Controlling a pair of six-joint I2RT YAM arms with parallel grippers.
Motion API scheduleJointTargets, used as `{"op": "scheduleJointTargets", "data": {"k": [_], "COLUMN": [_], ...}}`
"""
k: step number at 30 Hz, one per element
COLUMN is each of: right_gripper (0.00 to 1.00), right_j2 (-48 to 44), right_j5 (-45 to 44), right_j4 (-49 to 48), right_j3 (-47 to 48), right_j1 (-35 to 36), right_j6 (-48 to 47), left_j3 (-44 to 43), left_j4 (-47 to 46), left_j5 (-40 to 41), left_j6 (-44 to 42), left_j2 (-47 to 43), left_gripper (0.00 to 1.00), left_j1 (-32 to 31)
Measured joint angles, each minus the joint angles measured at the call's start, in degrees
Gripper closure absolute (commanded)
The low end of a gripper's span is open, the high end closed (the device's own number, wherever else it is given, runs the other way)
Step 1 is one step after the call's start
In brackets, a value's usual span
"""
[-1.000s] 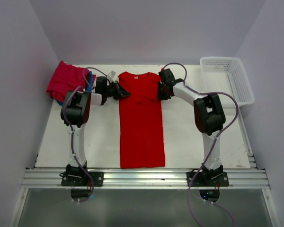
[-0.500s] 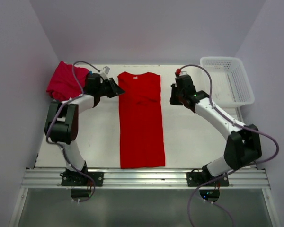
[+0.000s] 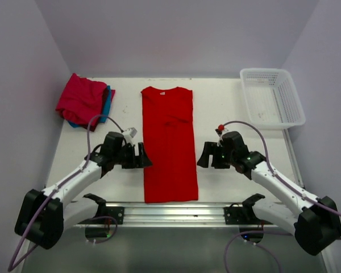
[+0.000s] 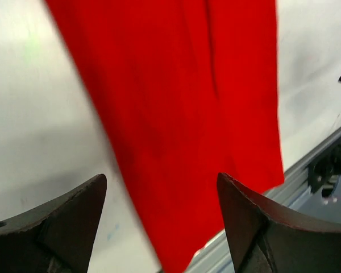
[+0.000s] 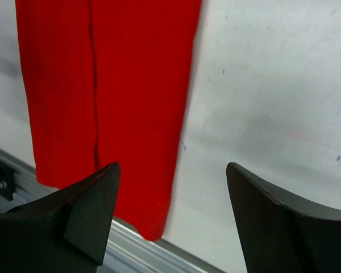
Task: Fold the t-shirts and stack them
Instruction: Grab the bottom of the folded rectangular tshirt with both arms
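Note:
A bright red t-shirt (image 3: 169, 142) lies flat as a long narrow strip down the middle of the table, sleeves folded in, collar at the far end. It also covers part of the left wrist view (image 4: 182, 102) and the right wrist view (image 5: 102, 85). My left gripper (image 3: 142, 156) hovers open just left of its lower half, nothing between the fingers. My right gripper (image 3: 206, 156) is open just right of the shirt, also empty. A crimson-pink t-shirt (image 3: 79, 99) sits folded on a teal-blue t-shirt (image 3: 106, 102) at the far left corner.
A white mesh basket (image 3: 271, 96) stands at the far right corner. An aluminium rail (image 3: 170, 213) runs along the near table edge, just below the red shirt's hem. Grey walls close in on both sides.
Both grippers have let go of the shirt's shoulders, opened, and pulled back toward the near edge, now flanking its lower half. The red shirt has stayed in place.

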State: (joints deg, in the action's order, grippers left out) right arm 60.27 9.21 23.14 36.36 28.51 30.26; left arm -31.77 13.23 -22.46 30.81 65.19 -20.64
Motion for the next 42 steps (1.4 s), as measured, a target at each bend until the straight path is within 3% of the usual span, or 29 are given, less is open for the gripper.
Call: {"op": "scheduleJointTargets", "data": {"k": [4, 14, 20, 25, 35, 38, 42], "right_gripper": [0.22, 0.3, 0.34, 0.39, 0.45, 0.5, 0.51], "right_j2": [-6.4, -17.2, -17.6, -16.0, -12.9, -12.3, -11.4], "right_j5": [4.7, 12.5, 13.8, 13.1, 10.3, 9.7, 9.1], "right_j4": [-0.3, 0.3, 1.1, 1.9, 3.1, 2.8, 2.2], "right_j3": [-7.0, -14.6, -16.8, -16.8, -16.8, -16.9, -17.4], "right_j1": [0.0, 0.9, 2.7, 5.9, 12.4, 12.9, 14.0], "right_j6": [4.7, 15.8, 20.0, 22.3, 25.9, 26.8, 28.0], "left_j3": [7.5, 13.8, 14.9, 15.9, 16.4, 17.2, 18.3], "left_j4": [6.8, 13.0, 18.4, 18.8, 9.9, 8.1, 6.2], "left_j5": [-0.2, -0.9, 0.2, 0.7, 2.8, 3.3, 4.1], "left_j6": [3.3, 18.3, 23.0, 24.7, 30.2, 31.7, 33.2], "left_j2": [-10.9, -28.9, -29.5, -23.7, -17.5, -17.6, -17.5], "left_gripper": [0.14, 0.15, 0.18, 0.2, 0.22, 0.28, 0.45], "left_j1": [-3.1, -14.6, -18.0, -20.8, -28.0, -28.8, -29.5]}}
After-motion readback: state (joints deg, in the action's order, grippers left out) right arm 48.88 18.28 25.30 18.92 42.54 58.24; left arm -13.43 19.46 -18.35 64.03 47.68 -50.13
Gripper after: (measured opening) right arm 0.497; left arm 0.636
